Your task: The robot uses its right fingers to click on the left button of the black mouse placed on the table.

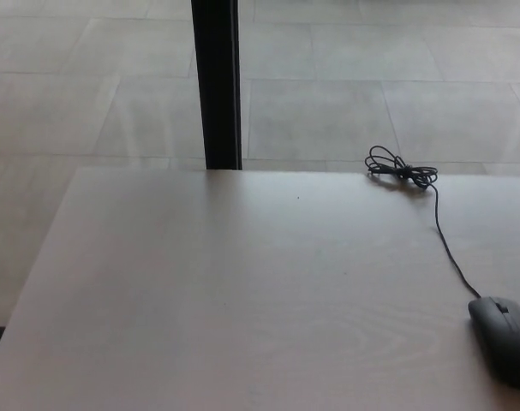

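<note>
Black computer mouse [503, 338] of smooth dark plastic lies on the pale wooden table [242, 291], at the right edge of the head view and close to the near edge of the table. Its narrow front end with the small scroll wheel points away from the robot, toward the far side of the table. The right part of the mouse body is cut by the border of the picture, so its full shape I cannot tell.

From the front of the mouse a thin black cable [448, 244] goes away over the table surface, slightly to the left of the mouse. The cable ends in a small tied bundle of loops [399, 169], which rests near the far edge of the table, well apart from the mouse and behind it.

Far behind the mouse and to its left, a tall black vertical post [216, 81] stands just behind the far edge of the table. Around it the grey tiled floor [354, 77] with thin joint lines is visible.

No hand of the robot shows in the view, neither the right one nor the left one, so whether the fingers are spread or pressed together cannot be told. Nothing touches the mouse; its left button is uncovered.
</note>
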You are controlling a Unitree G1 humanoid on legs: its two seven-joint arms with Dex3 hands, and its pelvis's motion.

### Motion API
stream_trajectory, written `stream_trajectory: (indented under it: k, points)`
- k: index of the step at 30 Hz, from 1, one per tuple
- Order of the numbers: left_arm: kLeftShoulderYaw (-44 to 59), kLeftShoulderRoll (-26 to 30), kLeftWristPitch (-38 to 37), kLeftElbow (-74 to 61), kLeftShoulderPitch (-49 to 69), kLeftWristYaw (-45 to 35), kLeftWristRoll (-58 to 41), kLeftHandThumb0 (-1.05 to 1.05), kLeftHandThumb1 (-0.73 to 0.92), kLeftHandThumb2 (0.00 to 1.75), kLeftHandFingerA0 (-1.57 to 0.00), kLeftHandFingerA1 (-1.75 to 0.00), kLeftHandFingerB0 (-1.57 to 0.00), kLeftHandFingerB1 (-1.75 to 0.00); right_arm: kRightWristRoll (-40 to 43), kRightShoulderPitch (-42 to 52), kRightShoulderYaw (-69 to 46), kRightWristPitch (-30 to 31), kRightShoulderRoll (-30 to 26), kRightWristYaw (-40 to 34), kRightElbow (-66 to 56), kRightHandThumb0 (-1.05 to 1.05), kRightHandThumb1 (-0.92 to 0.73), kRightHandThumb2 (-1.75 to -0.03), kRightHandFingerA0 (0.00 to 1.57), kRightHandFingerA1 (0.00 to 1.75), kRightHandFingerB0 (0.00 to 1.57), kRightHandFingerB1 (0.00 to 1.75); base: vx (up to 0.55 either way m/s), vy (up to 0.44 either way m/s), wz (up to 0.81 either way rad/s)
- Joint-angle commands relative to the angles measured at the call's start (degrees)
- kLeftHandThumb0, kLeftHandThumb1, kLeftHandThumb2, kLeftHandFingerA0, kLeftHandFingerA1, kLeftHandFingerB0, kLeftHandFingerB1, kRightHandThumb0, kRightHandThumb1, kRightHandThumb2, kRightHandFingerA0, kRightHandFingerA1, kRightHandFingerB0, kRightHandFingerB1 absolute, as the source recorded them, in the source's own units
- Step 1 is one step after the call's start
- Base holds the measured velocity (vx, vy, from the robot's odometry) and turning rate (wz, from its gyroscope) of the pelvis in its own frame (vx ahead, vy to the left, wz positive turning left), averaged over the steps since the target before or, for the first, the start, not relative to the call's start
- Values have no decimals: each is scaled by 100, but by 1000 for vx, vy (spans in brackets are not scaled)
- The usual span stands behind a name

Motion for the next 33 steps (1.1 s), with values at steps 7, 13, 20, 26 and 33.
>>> stream_trajectory:
  k: [7,13,20,26,33]
  points:
    - [-20,5,-45,-9,55,18,-36,-86,90,67,-75,-53,-65,-49,1226,1733,-1633,-388,368,-595,970,-62,-78,-64,45,40,45,37,0,0,0]
    - [-74,32,-124,30,91,47,19,-85,91,67,-76,-52,-64,-48,1710,2227,-2280,-208,975,-959,1321,-60,-80,-64,60,46,46,39,0,0,0]
    - [-50,4,-77,18,116,-2,-29,-92,73,87,-77,-59,-59,-53,2727,2117,-3082,-230,1749,-821,2580,-41,-59,-100,51,63,28,50,0,0,0]
    - [-12,23,-51,67,96,-57,-68,-93,73,86,-76,-59,-59,-53,3350,2030,-3560,133,2152,-647,2639,-50,-67,-102,81,112,57,63,0,0,0]
    - [-24,21,-87,65,75,-40,-50,-93,73,86,-76,-58,-59,-53,3292,2115,-3354,274,2362,-400,2601,-50,-80,-64,83,91,47,40,0,0,0]
